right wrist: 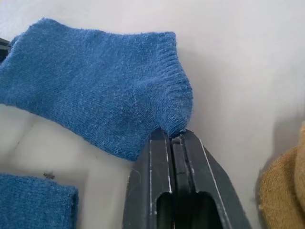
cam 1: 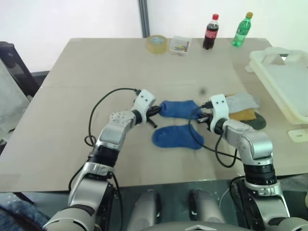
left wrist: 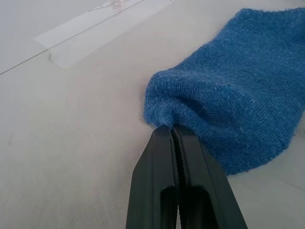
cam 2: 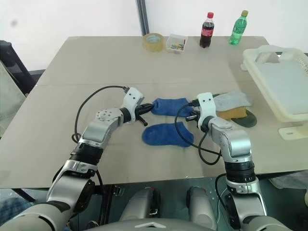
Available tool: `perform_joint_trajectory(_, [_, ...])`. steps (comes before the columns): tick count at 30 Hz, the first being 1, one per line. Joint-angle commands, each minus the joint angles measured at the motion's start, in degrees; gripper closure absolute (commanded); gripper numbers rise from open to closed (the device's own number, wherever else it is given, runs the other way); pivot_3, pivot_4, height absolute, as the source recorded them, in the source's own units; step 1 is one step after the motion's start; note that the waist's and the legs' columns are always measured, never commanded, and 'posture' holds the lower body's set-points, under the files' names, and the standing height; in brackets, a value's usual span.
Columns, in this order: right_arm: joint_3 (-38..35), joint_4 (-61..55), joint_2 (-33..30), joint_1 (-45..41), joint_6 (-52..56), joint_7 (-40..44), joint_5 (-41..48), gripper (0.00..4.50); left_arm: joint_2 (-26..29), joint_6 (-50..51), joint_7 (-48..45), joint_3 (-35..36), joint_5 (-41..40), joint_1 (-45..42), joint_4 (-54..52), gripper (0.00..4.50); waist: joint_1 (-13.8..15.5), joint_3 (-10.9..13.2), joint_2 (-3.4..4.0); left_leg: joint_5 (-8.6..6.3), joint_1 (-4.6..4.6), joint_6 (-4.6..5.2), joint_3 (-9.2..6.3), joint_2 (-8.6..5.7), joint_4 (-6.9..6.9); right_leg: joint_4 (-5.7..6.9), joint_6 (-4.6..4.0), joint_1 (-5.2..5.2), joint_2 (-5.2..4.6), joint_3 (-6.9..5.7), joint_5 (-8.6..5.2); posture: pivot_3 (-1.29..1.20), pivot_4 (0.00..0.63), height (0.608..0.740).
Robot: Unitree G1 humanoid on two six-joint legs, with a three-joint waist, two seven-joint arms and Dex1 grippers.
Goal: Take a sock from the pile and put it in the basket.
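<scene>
A royal blue sock (cam 1: 179,108) stretches between my two grippers at the middle of the table. My left gripper (cam 1: 156,110) is shut on its left end, the fingertips (left wrist: 164,136) pinching a fold of the knit. At the cuff (right wrist: 178,95) on its right end, my right gripper (cam 1: 202,115) is shut too. A second blue sock (cam 1: 177,136) lies flat just nearer to me. The pile (cam 1: 245,111), grey, mustard and dark green socks, sits right behind my right gripper. The cream-white basket (cam 1: 284,82) stands at the table's right edge.
Along the far edge stand a tape roll (cam 1: 157,44), a small clear box (cam 1: 180,45), a cola bottle (cam 1: 210,32) and a green bottle (cam 1: 242,30). A small white piece (cam 1: 298,134) lies by the basket. A dark chair (cam 1: 14,67) is left of the table.
</scene>
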Motion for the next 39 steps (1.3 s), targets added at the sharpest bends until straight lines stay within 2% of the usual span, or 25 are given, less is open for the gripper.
perform_joint_trajectory(1, [1.00,-2.17,-0.94,0.34,-2.95,1.01,-0.19,4.47,-0.43,1.78,-1.42,1.78,-2.93,1.59,-3.36,4.50,-0.01,0.00,0.00,0.00,0.00,0.00,0.00,0.00,0.00,0.00,0.00,0.00,0.00,0.00,0.00,0.00,0.150,0.740])
perform_joint_trajectory(10, [-2.43,-17.90,-6.77,3.54,0.84,6.25,6.61,4.47,-1.27,10.70,-1.66,9.98,-18.25,14.11,-30.32,4.50,0.08,0.03,0.00,-0.01,-0.13,0.00,-0.02,0.18,-0.02,-0.04,0.00,-0.09,-0.03,0.00,0.00,0.00,0.150,0.740])
perform_joint_trajectory(13, [-6.44,-26.36,-8.53,6.05,7.44,7.77,12.37,4.47,-1.25,15.63,0.65,12.17,-23.59,19.94,-41.13,4.50,0.05,0.04,0.00,-0.01,-0.10,0.01,-0.04,0.17,-0.02,-0.04,0.00,-0.07,-0.04,-0.01,0.00,0.00,0.150,0.740])
perform_joint_trajectory(16, [-9.51,-32.01,-10.46,9.10,13.15,8.87,16.79,4.47,-0.71,18.96,2.83,13.12,-26.53,23.86,-46.60,4.50,0.16,0.03,-0.01,-0.01,-0.06,0.01,-0.08,0.19,-0.02,-0.04,-0.01,-0.02,-0.06,-0.03,0.00,0.00,0.150,0.740])
perform_joint_trajectory(20, [-13.46,-37.15,-12.18,12.00,19.06,9.72,21.84,4.47,0.14,20.98,4.31,13.71,-29.13,27.48,-49.93,4.50,0.13,0.03,-0.01,-0.01,0.02,0.01,-0.07,0.17,0.02,-0.02,-0.24,0.02,-0.05,-0.01,-0.15,0.00,0.150,0.740])
perform_joint_trajectory(26, [-14.18,-39.47,-11.24,14.92,24.50,8.15,25.05,4.47,2.18,19.60,4.27,11.56,-28.12,31.13,-50.97,4.50,0.10,0.03,-0.01,-0.01,0.02,0.00,-0.06,0.13,0.00,-0.03,-0.25,0.00,-0.01,0.01,-0.16,0.00,0.150,0.740])
perform_joint_trajectory(33, [-13.54,-40.07,-10.14,16.96,26.16,5.59,25.24,4.47,4.13,17.04,3.95,10.11,-26.93,33.82,-51.37,4.50,0.15,0.03,-0.02,-0.02,0.00,0.01,-0.05,0.11,0.01,-0.06,-0.26,-0.01,-0.06,0.03,-0.16,0.00,0.150,0.740])
perform_joint_trajectory(39, [-12.01,-39.15,-10.46,17.61,24.96,4.40,24.65,4.47,3.47,16.22,4.76,10.90,-27.90,34.02,-51.50,4.50,0.14,0.03,-0.02,-0.02,0.00,0.01,-0.06,0.11,0.01,-0.06,-0.26,-0.01,-0.05,0.02,-0.16,0.00,0.150,0.740])
